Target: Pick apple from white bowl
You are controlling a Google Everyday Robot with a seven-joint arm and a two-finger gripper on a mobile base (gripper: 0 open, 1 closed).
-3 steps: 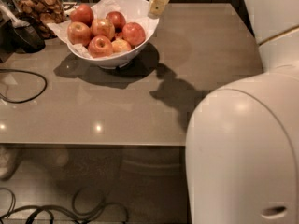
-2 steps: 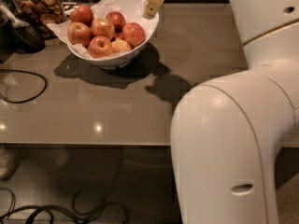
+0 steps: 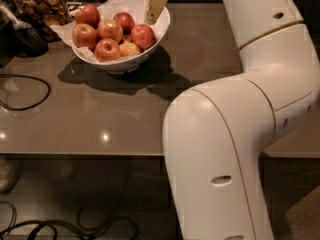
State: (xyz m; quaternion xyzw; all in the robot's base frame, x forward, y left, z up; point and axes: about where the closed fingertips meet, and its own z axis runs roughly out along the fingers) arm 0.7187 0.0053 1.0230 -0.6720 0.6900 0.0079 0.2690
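Note:
The white bowl [image 3: 161,28], lined with crinkled white paper, stands at the back left of the grey-brown table [image 3: 125,114]. It holds several pinkish-red apples; the nearest one to the gripper is an apple [image 3: 143,35] at the bowl's right side. A smaller, paler yellow-orange apple [image 3: 129,49] lies at the front. My cream-coloured gripper [image 3: 156,3] hangs over the bowl's right rim, just above and right of that red apple, partly cut off by the top edge. It holds nothing that I can see.
A clear jar of brown snacks [image 3: 42,6] stands left of the bowl beside a dark object [image 3: 22,39]. A black cable [image 3: 30,99] loops on the table's left. My white arm [image 3: 240,134] fills the right foreground. The table's front edge [image 3: 80,154] runs below.
The gripper has shifted left, from beside the bowl's right rim to over it. The arm's elbow has swung left and covers more of the view.

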